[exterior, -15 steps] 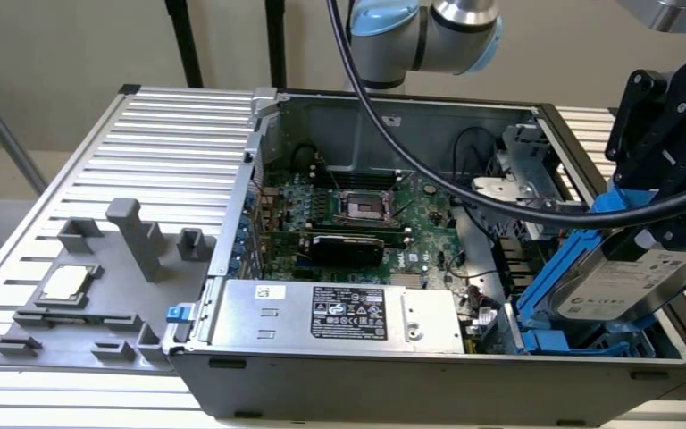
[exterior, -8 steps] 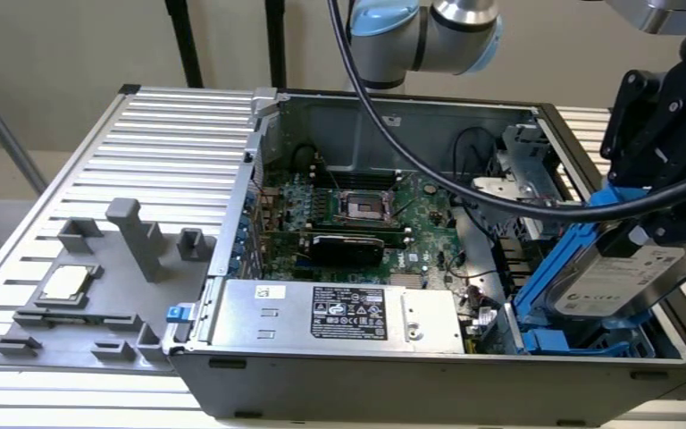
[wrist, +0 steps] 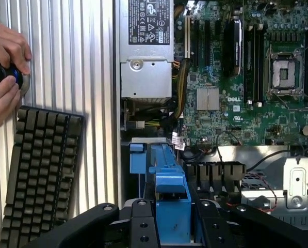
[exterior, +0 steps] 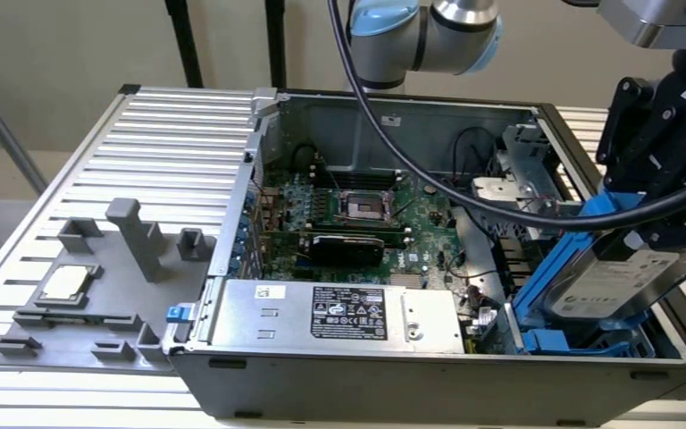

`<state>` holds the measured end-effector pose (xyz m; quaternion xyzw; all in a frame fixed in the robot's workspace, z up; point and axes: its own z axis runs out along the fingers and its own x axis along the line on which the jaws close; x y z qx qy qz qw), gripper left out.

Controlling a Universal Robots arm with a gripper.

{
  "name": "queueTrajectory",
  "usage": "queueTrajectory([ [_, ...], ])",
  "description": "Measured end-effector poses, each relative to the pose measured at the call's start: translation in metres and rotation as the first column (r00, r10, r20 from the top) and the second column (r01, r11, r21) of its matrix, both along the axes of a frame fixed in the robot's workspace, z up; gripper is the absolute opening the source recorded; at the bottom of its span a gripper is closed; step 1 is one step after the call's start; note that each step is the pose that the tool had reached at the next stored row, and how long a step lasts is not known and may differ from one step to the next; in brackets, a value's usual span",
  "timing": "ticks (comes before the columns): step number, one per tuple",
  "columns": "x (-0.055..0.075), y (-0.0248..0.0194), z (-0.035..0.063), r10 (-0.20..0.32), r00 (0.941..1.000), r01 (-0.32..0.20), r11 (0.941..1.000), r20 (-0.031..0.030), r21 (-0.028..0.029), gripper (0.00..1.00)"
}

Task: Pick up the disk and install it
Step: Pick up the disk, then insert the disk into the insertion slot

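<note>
Disk (exterior: pixel 620 284) is riding in your end effector (wrist: pixel 173 219), whose jaws are clamping it across its blue frame (exterior: pixel 554 255). It is hanging tilted inside the open case (exterior: pixel 439 380), at the exterior view's right, with its lower end reaching down toward the drive bay (exterior: pixel 546 340). I cannot tell whether it is touching the blue rails there.

You are handling a stiff metal slab, probably fairly heavy for its size. Its smooth silver-grey face and white label are likely offering little friction. The plastic frame is looking like the better hold, since it is giving the pads an edge and sparing the drive's face. Be treating it as fragile, because knocks against the sheet-metal walls are risking damage.

Beside it the green motherboard (exterior: pixel 355 210) is lying flat, and the ribbed desk (exterior: pixel 164 134) is carrying the case.
</note>
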<state>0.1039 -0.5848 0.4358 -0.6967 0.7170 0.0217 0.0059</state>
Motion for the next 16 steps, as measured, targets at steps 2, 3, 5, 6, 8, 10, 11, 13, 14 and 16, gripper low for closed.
queueTrajectory([
  [2,0.0,0.0007,-0.0015,0.003,1.0,-0.003,1.0,0.0,-0.0002,0.33],
  [3,0.0,0.001,-0.0022,0.005,1.0,-0.005,1.0,0.0,-0.0001,0.33],
  [5,0.0,0.0016,-0.0036,0.01,0.9999,-0.01,0.9999,-0.0003,0.0,0.33],
  [6,0.0,0.0017,-0.0043,0.013,0.9999,-0.013,0.9999,-0.0007,0.0001,0.33],
  [8,-0.0001,0.0018,-0.0058,0.018,0.9998,-0.018,0.9998,-0.0016,0.0,0.33],
  [10,0.0,0.0019,-0.0075,0.022,0.9998,-0.022,0.9998,-0.0021,-0.0001,0.33],
  [11,0.0,0.0019,-0.0081,0.024,0.9997,-0.024,0.9997,-0.0023,-0.0001,0.33],
  [13,0.0,0.0018,-0.0092,0.027,0.9996,-0.027,0.9996,-0.0027,0.0,0.33],
  [14,0.0,0.0018,-0.0094,0.028,0.9996,-0.028,0.9996,-0.0028,-0.0001,0.33],
  [16,0.0,0.0018,-0.0096,0.028,0.9996,-0.028,0.9996,-0.0028,0.0001,0.33],
])
